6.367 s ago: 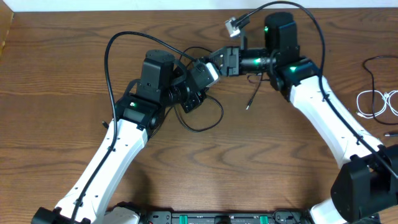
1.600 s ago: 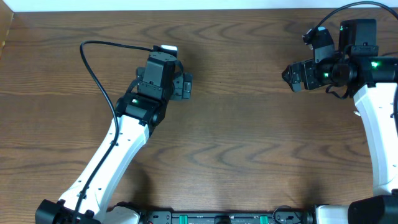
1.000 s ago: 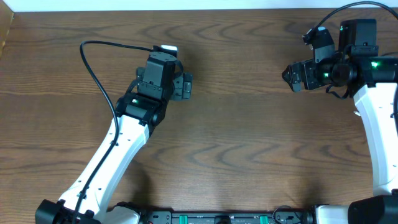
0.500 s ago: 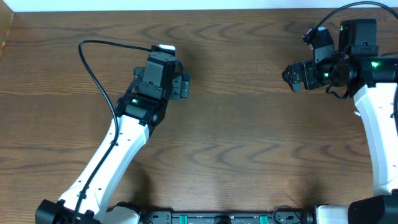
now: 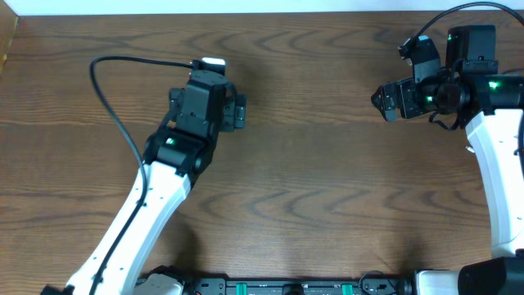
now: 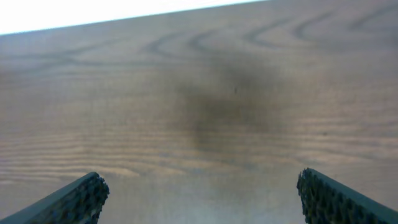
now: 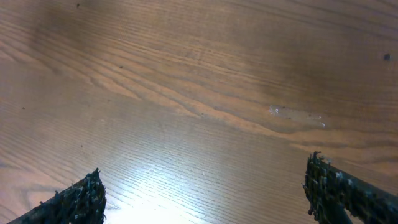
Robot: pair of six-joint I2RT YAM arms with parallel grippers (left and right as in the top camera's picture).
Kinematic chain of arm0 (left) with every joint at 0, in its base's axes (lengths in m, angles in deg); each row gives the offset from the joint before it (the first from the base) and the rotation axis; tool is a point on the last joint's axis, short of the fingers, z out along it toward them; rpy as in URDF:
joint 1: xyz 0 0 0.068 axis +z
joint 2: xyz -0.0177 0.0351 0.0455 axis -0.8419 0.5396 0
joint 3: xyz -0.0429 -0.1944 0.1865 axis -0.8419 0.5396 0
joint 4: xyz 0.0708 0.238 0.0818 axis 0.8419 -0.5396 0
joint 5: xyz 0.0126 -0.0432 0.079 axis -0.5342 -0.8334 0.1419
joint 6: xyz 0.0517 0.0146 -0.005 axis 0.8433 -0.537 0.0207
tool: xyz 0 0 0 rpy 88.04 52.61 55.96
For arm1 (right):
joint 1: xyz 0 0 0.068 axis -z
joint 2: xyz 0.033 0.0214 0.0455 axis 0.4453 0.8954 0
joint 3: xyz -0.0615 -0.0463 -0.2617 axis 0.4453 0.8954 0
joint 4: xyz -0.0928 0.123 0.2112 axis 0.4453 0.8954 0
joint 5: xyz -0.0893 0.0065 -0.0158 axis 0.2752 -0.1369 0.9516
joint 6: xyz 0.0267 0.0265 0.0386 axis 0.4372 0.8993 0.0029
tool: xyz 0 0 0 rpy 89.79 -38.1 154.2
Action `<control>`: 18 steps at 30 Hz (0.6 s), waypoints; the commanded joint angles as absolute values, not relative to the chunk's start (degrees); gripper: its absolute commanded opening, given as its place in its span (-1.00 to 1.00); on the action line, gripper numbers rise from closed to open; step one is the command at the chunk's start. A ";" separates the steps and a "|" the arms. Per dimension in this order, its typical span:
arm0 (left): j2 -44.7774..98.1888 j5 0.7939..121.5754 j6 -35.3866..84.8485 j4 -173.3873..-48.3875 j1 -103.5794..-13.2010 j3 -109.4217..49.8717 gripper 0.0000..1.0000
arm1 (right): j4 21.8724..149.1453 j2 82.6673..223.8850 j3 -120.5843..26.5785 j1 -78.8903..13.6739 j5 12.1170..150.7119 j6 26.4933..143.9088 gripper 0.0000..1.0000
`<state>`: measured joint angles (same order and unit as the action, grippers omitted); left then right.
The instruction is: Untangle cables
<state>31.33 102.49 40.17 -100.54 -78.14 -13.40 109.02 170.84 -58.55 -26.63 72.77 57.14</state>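
Although the task concerned the cables, none of the three views showed them plainly, so where they lay could not be told; a thin dark loop (image 5: 440,123) hung just under the right wrist, and whether it was the arm's own wiring could not be made out. Beside that loop the right fingers (image 5: 385,100) stood spread wide at the far right of the wooden surface (image 5: 311,188), pointing toward the middle and pinching nothing. In the right wrist view the two dark, rough-textured tips of the right fingers (image 7: 74,202) sat at the lower corners, with wood grain, a bright glare and a small pale scuff (image 7: 295,113) filling the space between them. The white right arm (image 5: 499,172) ran down the right edge and covered that strip of the surface from above. Well apart, on the far left of the middle, the left fingers (image 5: 238,112) were likewise spread wide and held nothing, facing the far edge. The left wrist view showed the tips of the left fingers (image 6: 74,200) low in the corners over blurred grain, with a soft dark shadow (image 6: 217,112) on the wood ahead of them. A thick black arm cable (image 5: 102,90) arched out from the left wrist and curved back down to the white left arm (image 5: 147,213), which reached in from the near left corner. A pale strip (image 5: 246,6) bordered the far edge, and a dark rail (image 5: 278,287) with green marks ran along the near edge between the two arm bases.
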 commanded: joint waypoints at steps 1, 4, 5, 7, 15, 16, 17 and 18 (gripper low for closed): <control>27.09 103.43 39.87 -96.47 -78.29 -10.10 0.96 | 109.10 169.61 -59.32 -26.87 72.86 56.46 0.99; 23.63 103.41 39.82 -83.97 -78.27 -3.22 0.95 | 109.13 169.61 -59.32 -26.87 72.86 56.46 0.99; 22.28 103.39 39.82 -78.72 -78.27 -0.33 0.96 | 109.13 169.61 -59.32 -26.87 72.86 56.46 0.99; 19.26 103.39 39.82 -67.51 -78.27 5.90 0.96 | 109.13 169.61 -59.32 -26.87 72.86 56.46 0.98; 8.62 97.64 39.85 -42.70 -76.06 21.11 0.96 | 109.13 169.61 -59.32 -26.87 72.86 56.46 0.99; 6.72 93.95 39.85 -42.77 -74.18 21.70 0.96 | 109.13 169.61 -59.32 -26.87 72.86 56.46 0.98; 5.60 91.61 39.85 -42.88 -72.89 21.92 0.96 | 109.13 169.61 -59.32 -26.87 72.86 56.46 0.99; 4.27 88.83 39.85 -43.19 -71.30 22.11 0.96 | 109.13 169.61 -59.32 -26.87 72.86 56.46 0.99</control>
<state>8.47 98.12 39.93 -43.47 -75.56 21.35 109.04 170.84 -58.55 -26.63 72.79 57.14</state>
